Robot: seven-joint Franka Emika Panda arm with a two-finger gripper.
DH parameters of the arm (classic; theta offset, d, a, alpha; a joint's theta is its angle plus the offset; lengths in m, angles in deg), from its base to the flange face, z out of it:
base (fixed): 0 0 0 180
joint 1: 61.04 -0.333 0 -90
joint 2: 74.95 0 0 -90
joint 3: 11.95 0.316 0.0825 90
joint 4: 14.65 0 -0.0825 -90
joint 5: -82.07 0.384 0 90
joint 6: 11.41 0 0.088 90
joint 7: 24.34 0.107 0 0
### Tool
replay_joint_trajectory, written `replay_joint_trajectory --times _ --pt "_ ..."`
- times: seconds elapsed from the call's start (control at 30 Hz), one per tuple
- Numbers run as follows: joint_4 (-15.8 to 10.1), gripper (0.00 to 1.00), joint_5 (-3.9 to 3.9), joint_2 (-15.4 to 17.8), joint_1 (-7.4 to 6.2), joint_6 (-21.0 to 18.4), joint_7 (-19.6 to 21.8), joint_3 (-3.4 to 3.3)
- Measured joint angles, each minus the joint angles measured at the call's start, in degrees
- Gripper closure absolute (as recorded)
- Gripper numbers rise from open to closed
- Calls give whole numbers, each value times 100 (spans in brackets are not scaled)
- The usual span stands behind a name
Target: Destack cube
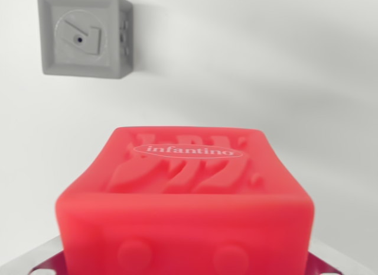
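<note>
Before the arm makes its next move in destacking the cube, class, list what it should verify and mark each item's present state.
1. Red soft block embossed "infantino" centred under the wrist camera: ok.
2. Grey cube with a raised top pattern apart from the red block, at the wrist view's upper left: ok.
3. White surface between them bare: ok.
4. Gripper open or shut: cannot tell, not in view.
5. What the red block rests on: cannot tell.

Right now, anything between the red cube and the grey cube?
Nothing. In the wrist view, the stretch between the red cube and the grey cube is bare white surface.
</note>
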Motion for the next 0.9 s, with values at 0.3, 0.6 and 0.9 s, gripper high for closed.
replay_joint_trajectory --times 0.3,0.6,0.9 --pt "-208 100 4 100 139 105 -200 -2" --pt "-422 100 9 207 288 213 -407 -5" --pt "-610 100 16 294 433 310 -616 -10"
